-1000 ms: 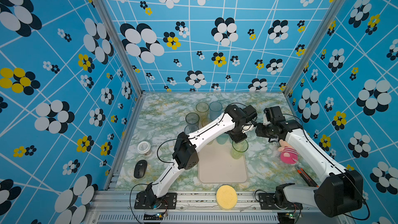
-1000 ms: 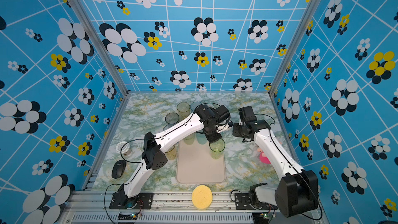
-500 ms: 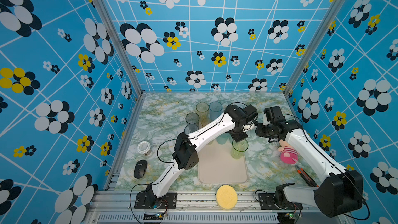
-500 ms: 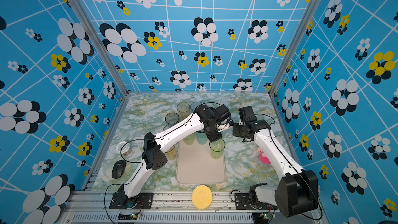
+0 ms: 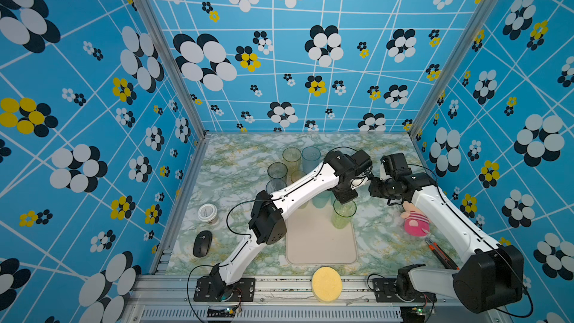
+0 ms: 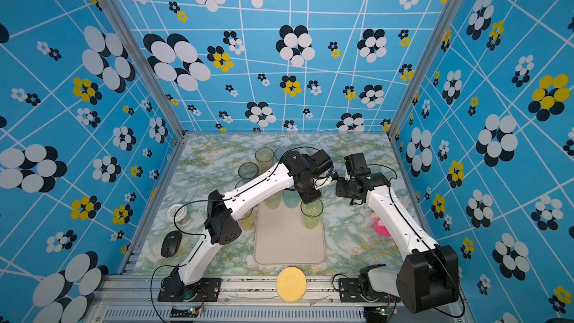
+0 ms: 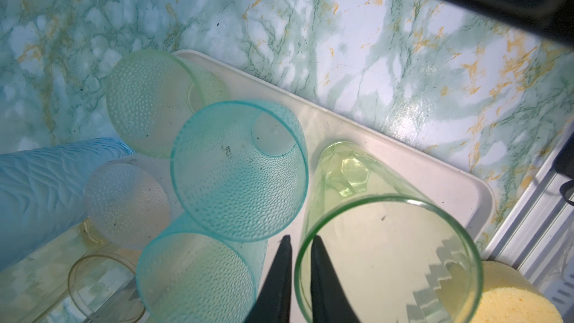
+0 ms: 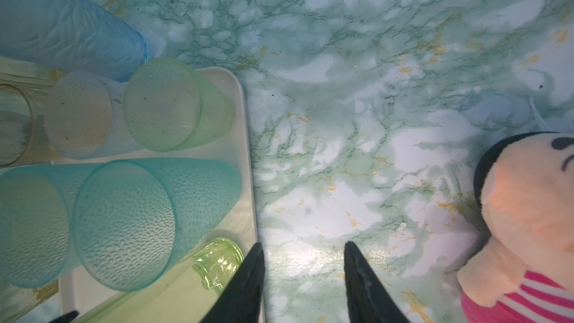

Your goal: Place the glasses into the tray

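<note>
Right of centre in both top views, a clear green tumbler is seen upright by the middle of the tray's right edge; its rim is pinched by the left gripper, closed narrow, with one finger inside and one outside; teal tumblers and a pale green tumbler are grouped just beside it on the tray; the right gripper is seen part open and empty above the marble table, near the plush toy.
</note>
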Robot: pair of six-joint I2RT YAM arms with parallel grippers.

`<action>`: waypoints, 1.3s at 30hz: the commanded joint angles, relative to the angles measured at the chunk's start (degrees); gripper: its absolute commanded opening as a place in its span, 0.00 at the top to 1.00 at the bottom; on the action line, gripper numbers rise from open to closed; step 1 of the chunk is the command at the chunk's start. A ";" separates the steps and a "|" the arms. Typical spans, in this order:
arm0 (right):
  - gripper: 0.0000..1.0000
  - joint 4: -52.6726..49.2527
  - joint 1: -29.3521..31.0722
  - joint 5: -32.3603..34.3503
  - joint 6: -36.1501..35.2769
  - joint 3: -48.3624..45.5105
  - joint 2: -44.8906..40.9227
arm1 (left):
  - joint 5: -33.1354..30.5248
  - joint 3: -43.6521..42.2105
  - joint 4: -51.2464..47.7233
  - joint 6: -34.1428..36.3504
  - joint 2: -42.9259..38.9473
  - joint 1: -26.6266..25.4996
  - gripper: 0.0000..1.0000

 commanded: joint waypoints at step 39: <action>0.67 -8.44 9.23 -7.67 -0.38 1.14 -9.99 | 0.16 -17.17 15.29 -5.14 -21.96 4.00 0.81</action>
